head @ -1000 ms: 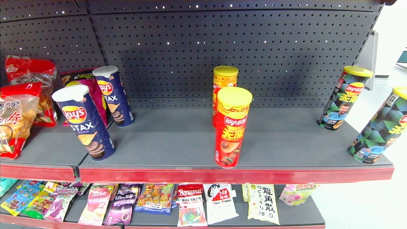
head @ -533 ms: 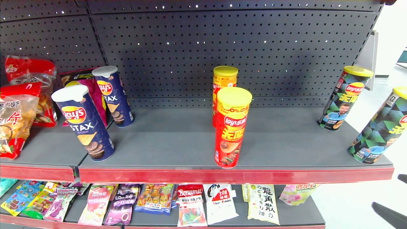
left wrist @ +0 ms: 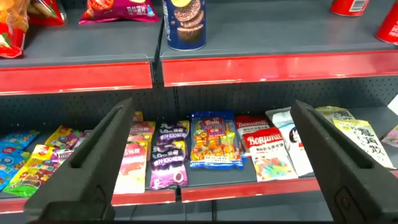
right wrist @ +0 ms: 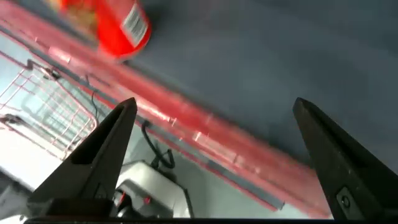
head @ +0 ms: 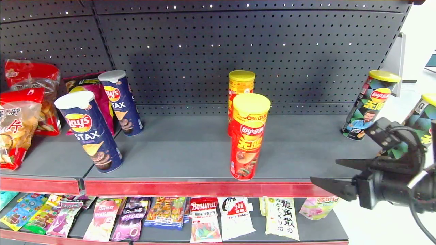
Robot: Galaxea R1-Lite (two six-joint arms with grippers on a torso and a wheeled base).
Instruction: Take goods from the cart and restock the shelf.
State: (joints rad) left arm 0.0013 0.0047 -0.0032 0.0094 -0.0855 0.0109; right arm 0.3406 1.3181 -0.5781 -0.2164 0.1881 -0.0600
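Your right tool (head: 323,170) is hovering wide open and empty before the red front lip of the shelf (head: 190,149), at its right end, with the fingers pointing toward your left. It is partly covering the near dark can (head: 422,117). The far dark can (head: 369,105) is standing upright behind it.

At mid-shelf a red can (head: 249,136) is standing near the lip, with a yellow can (head: 241,83) just behind it. Two blue cans (head: 89,132) are standing toward the left, beside bags (head: 20,119).

The right wrist view is showing the red can's base (right wrist: 115,28) above the lip and the wire cart (right wrist: 37,118) below.

Your left tool (left wrist: 211,106) is also gaping wide and carrying nothing. It is facing the lower shelf (left wrist: 249,186), where packets (left wrist: 214,140) are lying in a row.
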